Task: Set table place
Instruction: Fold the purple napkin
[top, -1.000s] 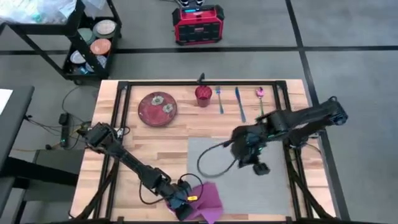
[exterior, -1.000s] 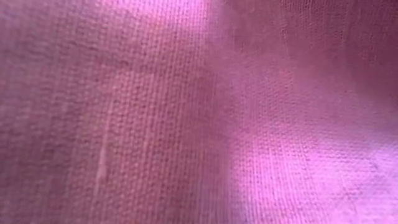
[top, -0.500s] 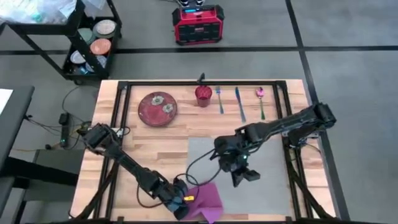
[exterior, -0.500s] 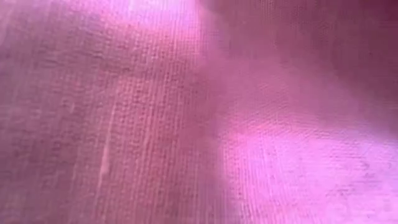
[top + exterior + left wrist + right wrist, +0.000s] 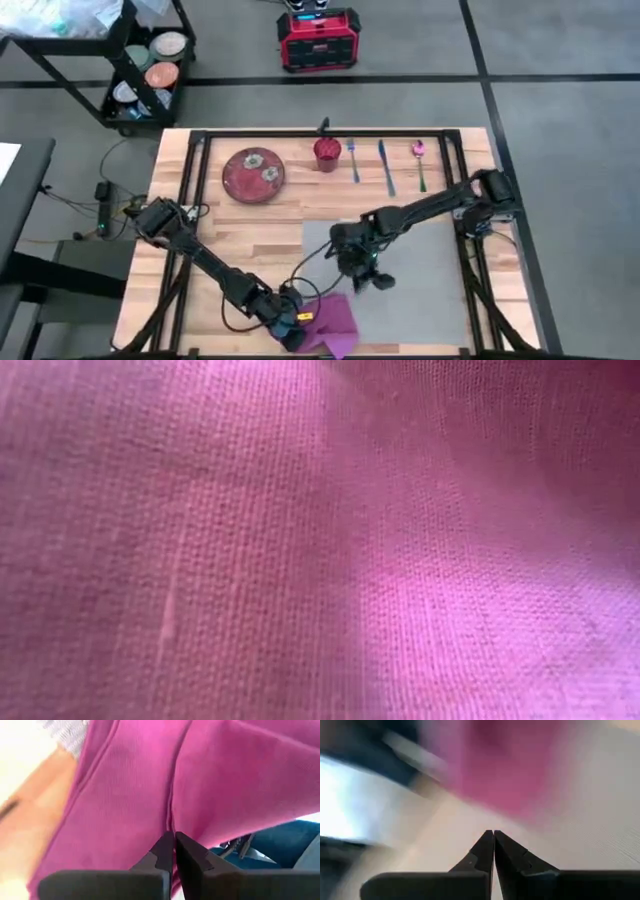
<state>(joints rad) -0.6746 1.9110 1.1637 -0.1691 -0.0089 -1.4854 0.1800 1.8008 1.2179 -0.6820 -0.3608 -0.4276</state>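
The magenta napkin (image 5: 332,318) lies crumpled at the table's near edge, partly over the near left corner of the grey placemat (image 5: 420,290). It fills the low view (image 5: 320,540). My left gripper (image 5: 297,326) is at the napkin's left side, shut on it. My right gripper (image 5: 368,278) is over the placemat's left part, just beyond the napkin, its fingers (image 5: 485,845) shut with nothing between them. A red plate (image 5: 253,174), a red cup (image 5: 327,153), a fork (image 5: 352,160), a knife (image 5: 385,166) and a spoon (image 5: 419,160) lie along the far side of the table (image 5: 260,235). My left gripper pinches the napkin between its two fingertips (image 5: 162,851) at a raised fold (image 5: 170,817) on its left side. It comes in low from the table's left. How many layers it holds cannot be told. The rest of the napkin lies bunched on the table and the placemat corner.
The middle and right of the placemat are bare. Black frame rails (image 5: 470,260) run along both table sides under the arms. A black cart (image 5: 130,70) and a red box (image 5: 318,38) stand on the floor beyond the table.
My right gripper has swept over the placemat toward the table's left and slightly toward its near edge, closing in on the napkin. My left gripper has kept its hold on the napkin almost in place.
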